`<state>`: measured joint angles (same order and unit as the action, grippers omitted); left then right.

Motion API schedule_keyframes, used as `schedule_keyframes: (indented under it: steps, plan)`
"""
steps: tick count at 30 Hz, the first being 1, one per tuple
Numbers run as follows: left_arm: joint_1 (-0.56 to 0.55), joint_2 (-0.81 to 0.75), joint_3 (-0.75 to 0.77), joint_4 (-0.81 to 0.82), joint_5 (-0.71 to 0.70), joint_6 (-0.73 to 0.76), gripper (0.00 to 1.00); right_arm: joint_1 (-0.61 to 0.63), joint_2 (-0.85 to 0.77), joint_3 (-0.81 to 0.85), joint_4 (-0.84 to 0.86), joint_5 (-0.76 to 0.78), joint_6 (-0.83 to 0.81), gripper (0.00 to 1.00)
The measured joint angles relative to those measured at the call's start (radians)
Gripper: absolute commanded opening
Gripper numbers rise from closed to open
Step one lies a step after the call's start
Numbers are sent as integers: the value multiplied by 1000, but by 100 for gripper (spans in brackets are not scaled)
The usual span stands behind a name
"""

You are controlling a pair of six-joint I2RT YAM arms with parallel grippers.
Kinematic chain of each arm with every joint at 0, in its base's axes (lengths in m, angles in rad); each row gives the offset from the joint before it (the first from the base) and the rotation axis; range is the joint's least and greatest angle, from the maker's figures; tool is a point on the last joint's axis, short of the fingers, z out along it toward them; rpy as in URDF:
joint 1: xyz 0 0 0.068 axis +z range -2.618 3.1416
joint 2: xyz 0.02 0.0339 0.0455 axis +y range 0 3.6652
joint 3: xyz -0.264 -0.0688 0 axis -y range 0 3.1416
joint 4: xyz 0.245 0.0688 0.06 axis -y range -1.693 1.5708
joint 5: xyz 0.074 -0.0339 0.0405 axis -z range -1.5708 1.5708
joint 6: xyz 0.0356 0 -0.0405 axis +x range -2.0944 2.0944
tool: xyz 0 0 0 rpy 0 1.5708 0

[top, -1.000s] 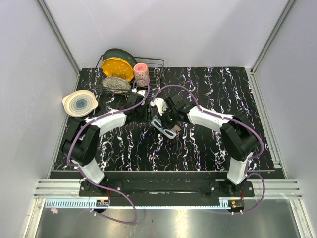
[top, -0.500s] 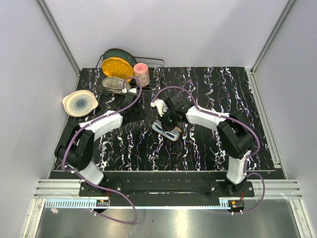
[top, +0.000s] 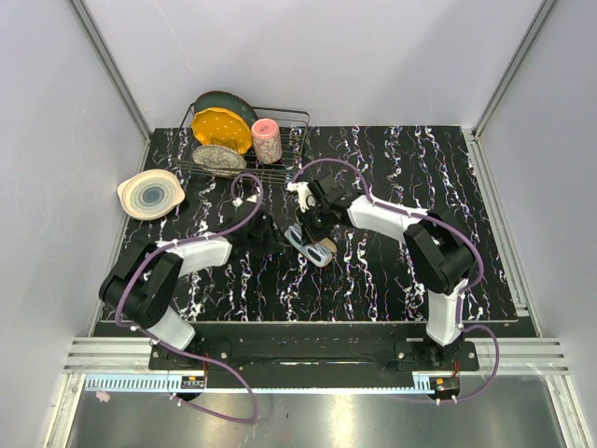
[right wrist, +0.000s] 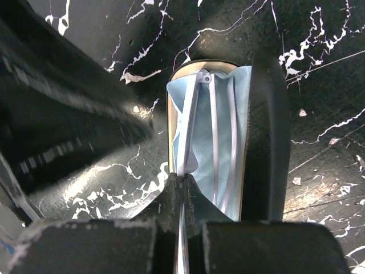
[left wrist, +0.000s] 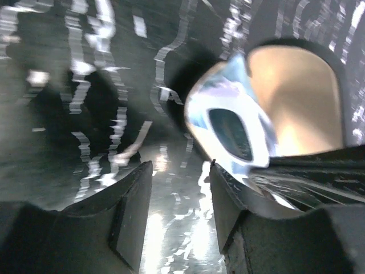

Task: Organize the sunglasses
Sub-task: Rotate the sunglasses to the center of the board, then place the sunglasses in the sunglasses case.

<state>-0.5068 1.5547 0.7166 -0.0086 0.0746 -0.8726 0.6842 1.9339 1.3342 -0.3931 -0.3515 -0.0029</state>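
The black glasses case lies open at the table's middle, tan-lined, with the light-blue cloth in it. The sunglasses, thin whitish frame and slim arms, lie on the cloth inside the case. My right gripper is shut on the frame's left edge where the cloth folds; from above it sits over the case's far end. My left gripper is open and empty, low over the table just left of the case. A lens shows beside its right finger. From above the left gripper is next to the case.
A wire dish rack at the back left holds a yellow plate, other dishes and a pink cup. A pale bowl sits at the left edge. Purple cables loop over both arms.
My left gripper has come forward and right, down beside the case. My right gripper has shifted slightly left, still over the case.
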Motion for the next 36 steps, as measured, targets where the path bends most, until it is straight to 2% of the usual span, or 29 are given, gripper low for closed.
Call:
schedule_keyframes:
  steps: [4, 7, 8, 11, 22, 36]
  plan:
    - [-56, 45, -6, 137, 74, -22, 51, 0, 3, 5, -1, 22, 80, 0]
    - [-64, 71, -11, 189, 92, -34, 41, -5, 5, 15, -15, 60, 140, 0]
    - [-64, 83, -11, 206, 95, -42, 34, -7, 7, 18, -17, 65, 162, 0]
    - [-63, 116, -11, 241, 96, -55, 29, -5, 9, 21, -19, 82, 214, 0]
    - [-63, 130, 3, 220, 75, -66, 10, -3, 10, 29, -27, 108, 311, 0]
    - [-63, 151, 54, 163, 68, -37, 3, -4, -9, 29, -28, 115, 352, 0]
